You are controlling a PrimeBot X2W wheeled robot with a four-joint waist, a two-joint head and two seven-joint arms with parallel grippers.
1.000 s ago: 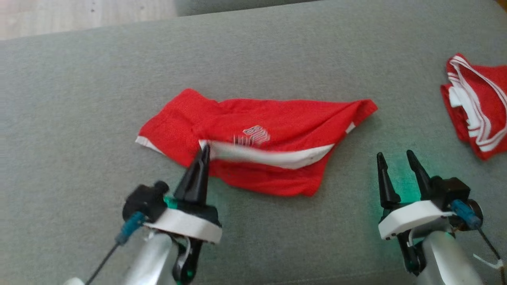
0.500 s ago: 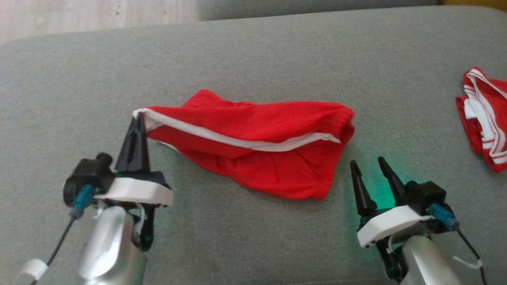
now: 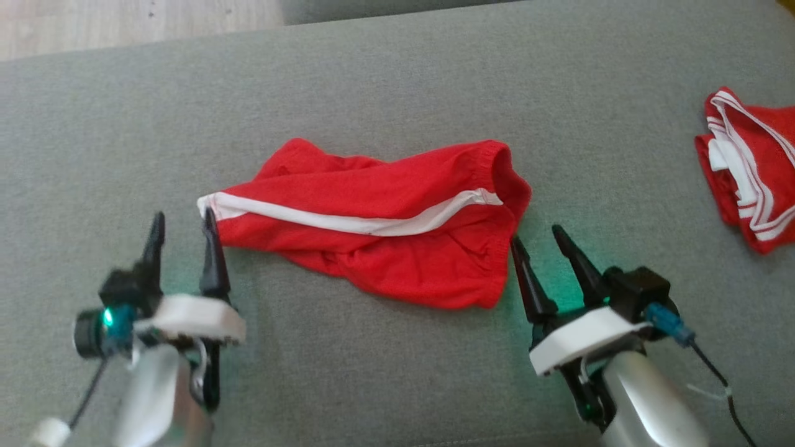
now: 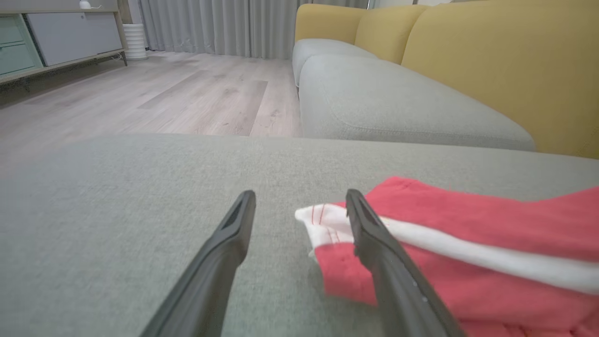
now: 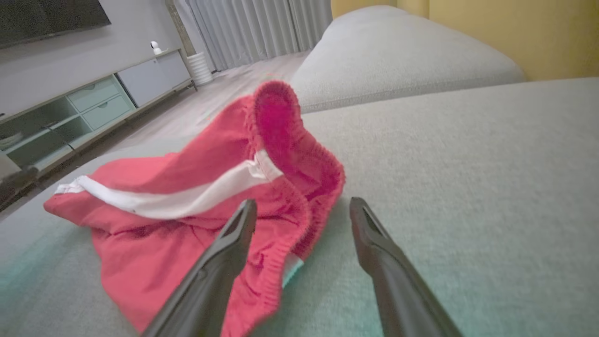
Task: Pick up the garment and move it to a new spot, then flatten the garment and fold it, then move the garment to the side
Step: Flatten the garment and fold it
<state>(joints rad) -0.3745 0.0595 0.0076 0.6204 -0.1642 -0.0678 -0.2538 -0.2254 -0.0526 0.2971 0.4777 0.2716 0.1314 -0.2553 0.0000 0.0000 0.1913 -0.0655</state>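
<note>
Left gripper [image 3: 183, 214]: two dark fingers spread wide, nothing between them but bare grey fabric sofa cushion [image 3: 397, 93]. Just beside its right finger [image 3: 211, 248], the white-tipped corner of a crumpled red mesh garment with a long white side stripe [image 3: 385, 242]; touching or merely close, cannot tell. In the left wrist view, same left gripper [image 4: 301, 193] with that corner of the garment [image 4: 468, 234] partly behind the right finger and running off to the right. Beyond the fingertips, pale wooden floor [image 4: 187, 93]; ahead and to the right, a yellow sofa backrest [image 4: 491, 61].

Right gripper [image 3: 535, 234]: fingers likewise parted, gripping nothing. Sits at the garment's opposite end, left fingertip just beside the gathered elastic waistband. In the right wrist view, right gripper [image 5: 303, 202] with its left finger over the garment's [image 5: 187, 187] ribbed hem, waistband standing up in a loop just ahead, right finger over bare cushion.

So: garment lying loose on the cushion, stretched between the two grippers, held by neither.

Well off to the right of the right gripper, a second bundled red garment with white stripes [image 3: 745, 167].
</note>
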